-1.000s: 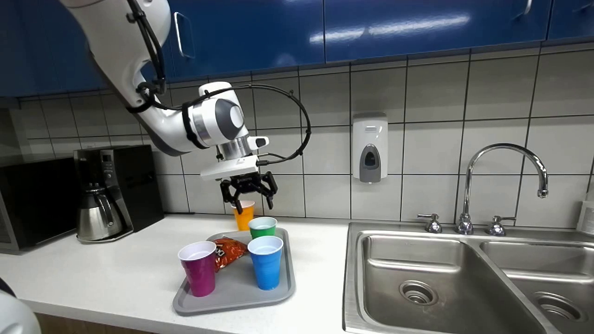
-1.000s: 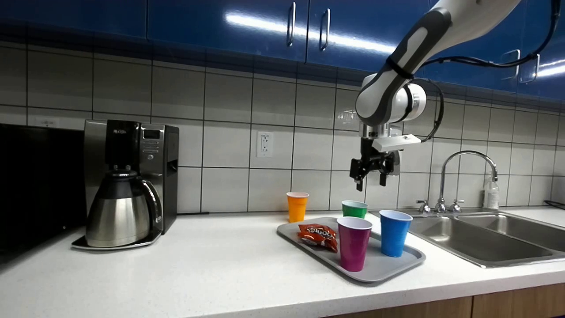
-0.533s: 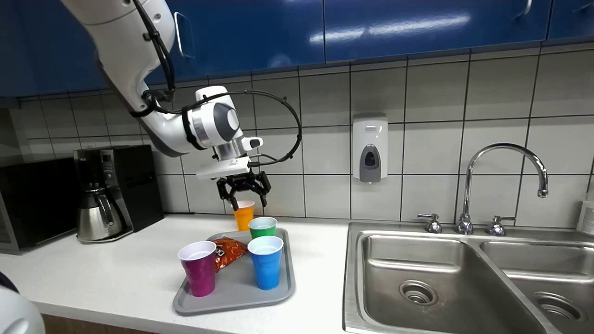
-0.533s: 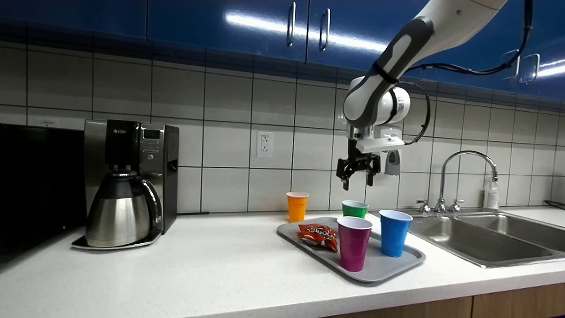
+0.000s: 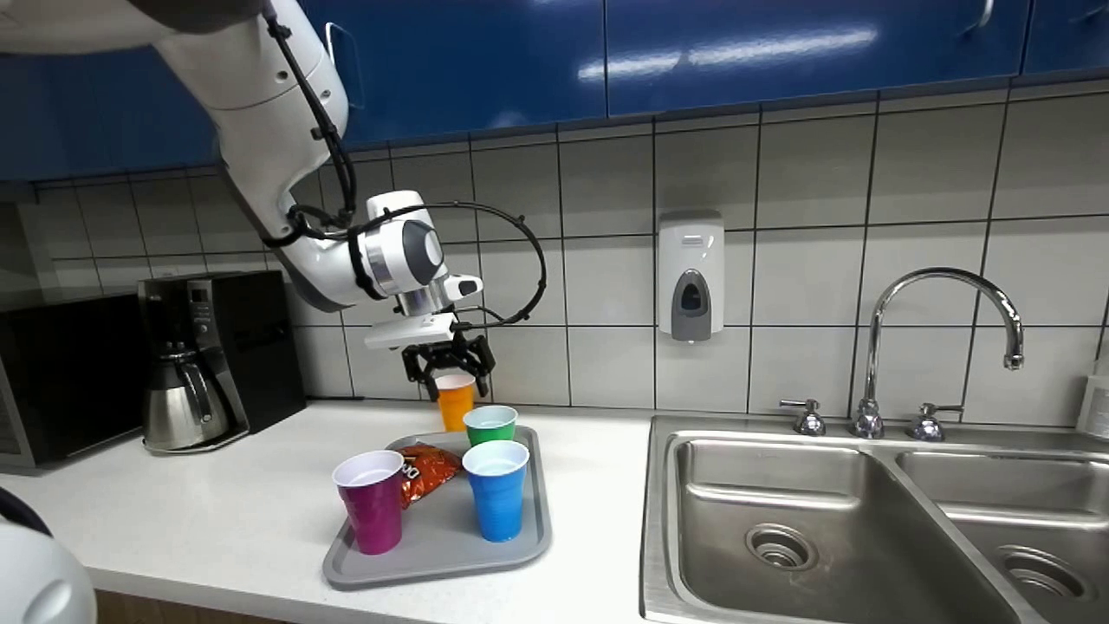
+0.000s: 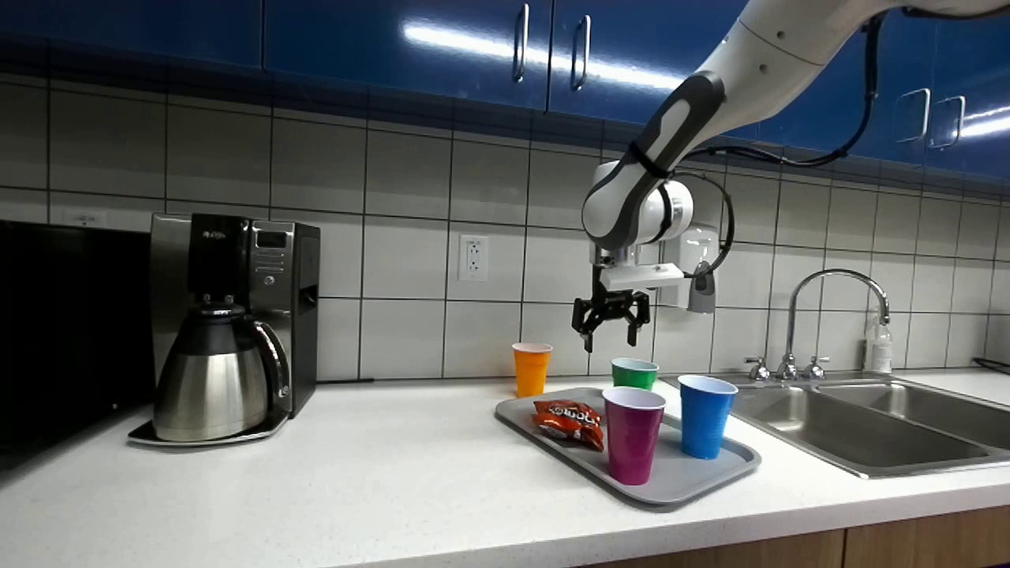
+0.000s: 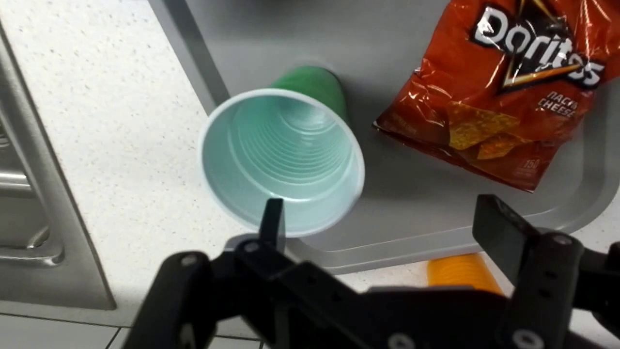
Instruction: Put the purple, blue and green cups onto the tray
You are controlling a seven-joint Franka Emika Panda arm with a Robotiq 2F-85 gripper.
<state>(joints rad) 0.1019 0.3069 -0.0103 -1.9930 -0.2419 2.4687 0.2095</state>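
Has purple cup (image 5: pixel 374 517), blue cup (image 5: pixel 500 504) and green cup (image 5: pixel 492 435) upright on tray (image 5: pixel 459 553) (plus Doritos bag (image 7: pixel 499 102)). Hovers nearby with gripper (image 6: pixel 610 341) spread wide.

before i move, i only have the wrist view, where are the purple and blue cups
Observer: The purple cup and the blue cup both stand upright on the tray.
Operator: am i touching any cup
Observer: No: in an exterior view the fingers hang clear of every cup, with a gap down to the green cup.
Operator: any cup off the tray
Observer: The orange cup, which stands upright on the counter.
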